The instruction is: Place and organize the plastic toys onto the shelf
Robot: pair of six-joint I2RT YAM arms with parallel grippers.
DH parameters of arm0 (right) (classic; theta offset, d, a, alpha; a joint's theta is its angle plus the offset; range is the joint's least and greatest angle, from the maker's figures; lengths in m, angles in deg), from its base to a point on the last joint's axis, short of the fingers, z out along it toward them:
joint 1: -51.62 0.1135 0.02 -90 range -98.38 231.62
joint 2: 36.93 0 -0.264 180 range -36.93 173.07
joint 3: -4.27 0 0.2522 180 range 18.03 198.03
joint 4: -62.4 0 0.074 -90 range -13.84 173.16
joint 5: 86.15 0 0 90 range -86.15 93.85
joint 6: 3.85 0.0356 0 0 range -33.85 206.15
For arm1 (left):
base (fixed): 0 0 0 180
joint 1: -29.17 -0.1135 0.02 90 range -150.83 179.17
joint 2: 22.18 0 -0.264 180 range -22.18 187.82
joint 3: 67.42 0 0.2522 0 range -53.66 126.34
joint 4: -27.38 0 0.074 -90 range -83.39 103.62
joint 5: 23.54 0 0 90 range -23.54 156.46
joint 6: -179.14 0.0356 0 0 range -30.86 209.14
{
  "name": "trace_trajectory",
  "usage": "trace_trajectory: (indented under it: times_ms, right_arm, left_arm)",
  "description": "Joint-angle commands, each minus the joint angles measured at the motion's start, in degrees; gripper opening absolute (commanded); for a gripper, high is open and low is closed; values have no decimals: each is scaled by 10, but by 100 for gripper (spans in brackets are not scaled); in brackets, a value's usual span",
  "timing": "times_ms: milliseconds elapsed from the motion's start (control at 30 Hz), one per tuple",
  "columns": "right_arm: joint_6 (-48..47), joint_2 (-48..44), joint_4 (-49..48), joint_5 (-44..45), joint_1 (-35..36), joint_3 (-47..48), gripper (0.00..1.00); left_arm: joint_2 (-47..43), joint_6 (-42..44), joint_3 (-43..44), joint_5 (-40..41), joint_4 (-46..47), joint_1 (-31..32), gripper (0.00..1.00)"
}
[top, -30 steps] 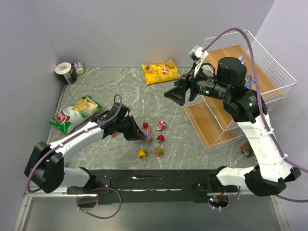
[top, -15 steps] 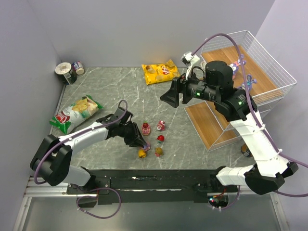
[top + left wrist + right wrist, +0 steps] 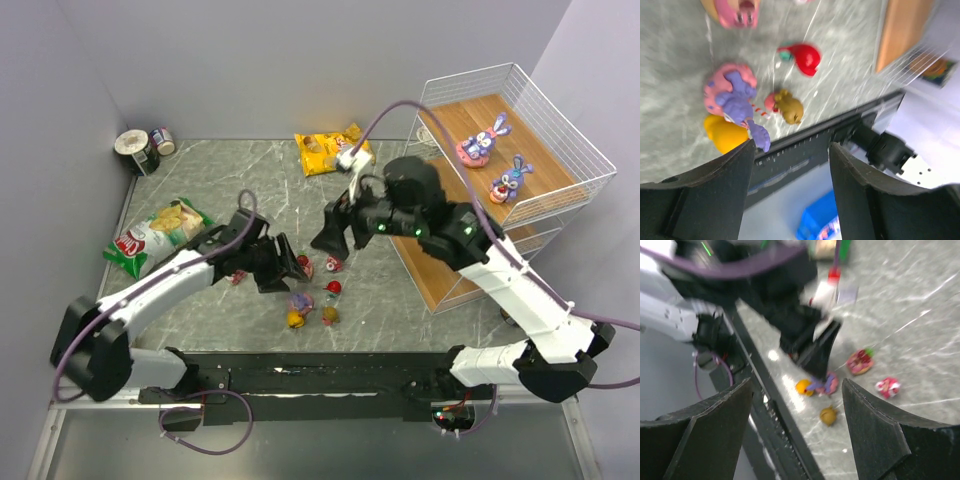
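We see the left gripper (image 3: 791, 146) released; a purple bunny (image 3: 735, 102) on a pink spotted donut sits just ahead. The right gripper (image 3: 796, 385) is released and empty.

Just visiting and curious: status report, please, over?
Left fingers open, empty; right fingers open, empty. Two bunnies on shelf; other toys loose on table. Nothing seen in the way.

Two purple plastic bunnies, one on a pink donut base (image 3: 474, 147) (image 3: 507, 183), sit on the white wire shelf's (image 3: 545, 150) top board. A third bunny (image 3: 300, 301), yellow piece (image 3: 295, 320) and red cherry (image 3: 333, 287) lie on the tabletop (image 3: 230, 180).
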Motion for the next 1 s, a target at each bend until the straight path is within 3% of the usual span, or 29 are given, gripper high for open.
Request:
trace_trajectory:
  times_ms: [0,267,467,967]
  right_arm:
    - [29,-24,-53,73,54,-55,80]
    - [60,-21,-113,205,159,-164,83]
    - [90,-6,-249,249,185,-308,80]
    - [121,151,-310,321,223,-335,63]
  left_arm:
    - [-84,21,9,78,-56,-38,67]
    - [-172,41,-58,112,-80,-128,71]
    - [-187,63,-68,99,-91,-162,75]
    - [-196,111,-83,43,-103,-231,79]
